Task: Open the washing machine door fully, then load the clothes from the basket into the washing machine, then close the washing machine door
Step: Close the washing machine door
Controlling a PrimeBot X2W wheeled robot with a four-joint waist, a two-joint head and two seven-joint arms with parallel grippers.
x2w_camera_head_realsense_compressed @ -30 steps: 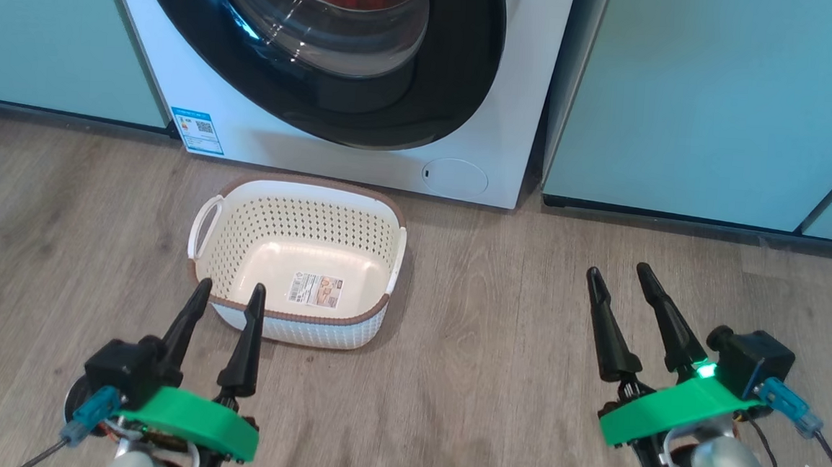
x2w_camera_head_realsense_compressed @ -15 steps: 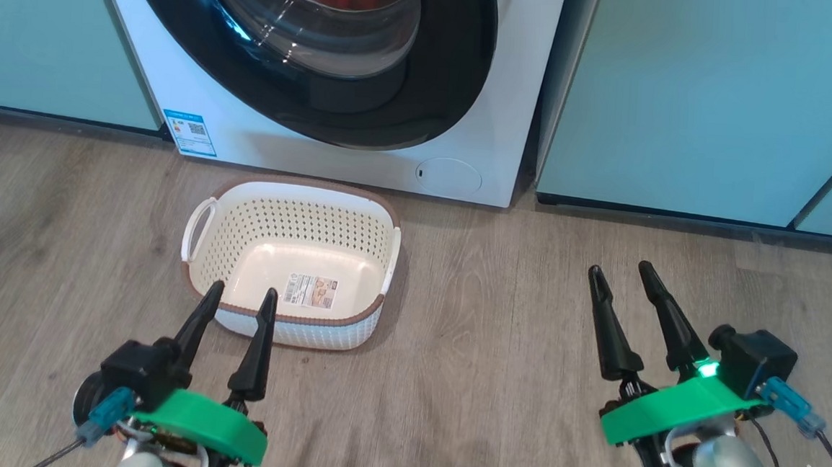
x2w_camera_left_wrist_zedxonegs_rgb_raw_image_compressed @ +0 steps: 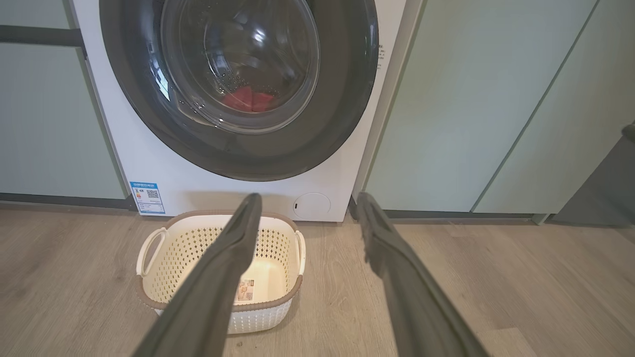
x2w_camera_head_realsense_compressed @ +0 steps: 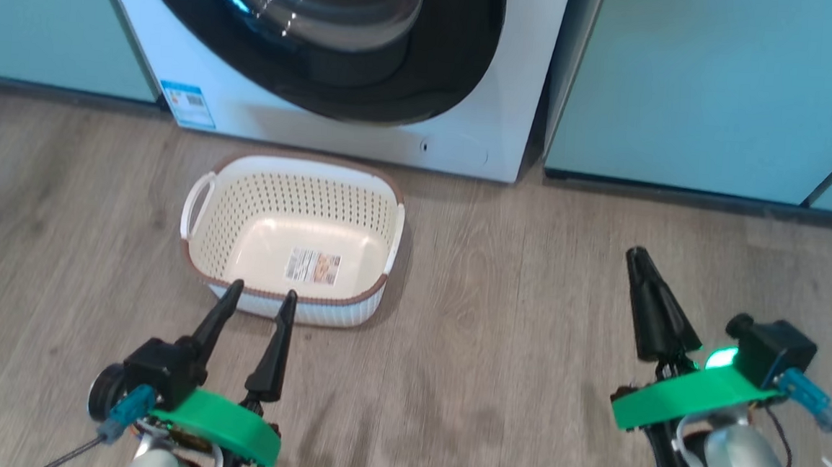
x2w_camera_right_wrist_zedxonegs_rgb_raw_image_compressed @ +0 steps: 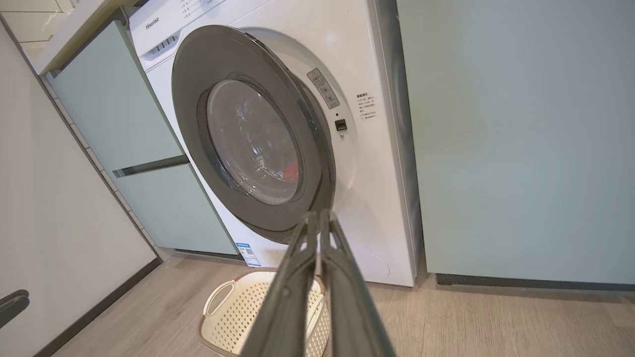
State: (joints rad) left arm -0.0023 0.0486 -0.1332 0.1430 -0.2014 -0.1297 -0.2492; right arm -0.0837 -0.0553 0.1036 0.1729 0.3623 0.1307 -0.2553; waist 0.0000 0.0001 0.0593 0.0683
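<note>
The brand "Hisense" is printed high on the washing machine (x2w_camera_right_wrist_zedxonegs_rgb_raw_image_compressed: 382, 198).

Basket (x2w_camera_head_realsense_compressed: 295, 199) on wooden floor (x2w_camera_head_realsense_compressed: 527, 305)

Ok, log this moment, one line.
red knit clothes: inside white washing machine | cream perforated plastic basket: empty | glossy black-rimmed porthole door: ajar | left gripper: open | right gripper: shut, empty

Left claw (x2w_camera_head_realsense_compressed: 262, 290): two long tapered matte-black fingers. Right claw (x2w_camera_head_realsense_compressed: 635, 254): same black cone-like fingers. Bright green flat plate (x2w_camera_head_realsense_compressed: 224, 424) at each finger base. Black boxy camera block (x2w_camera_head_realsense_compressed: 770, 349) on each wrist. Teal-blue plug (x2w_camera_head_realsense_compressed: 123, 409) at 8 o'clock of left block, with thin grey cable (x2w_camera_head_realsense_compressed: 70, 454). Green light (x2w_camera_head_realsense_compressed: 720, 357) at 9 o'clock of right block. Forearm (x2w_camera_head_realsense_compressed: 748, 463) pale silver, rounded.
</note>
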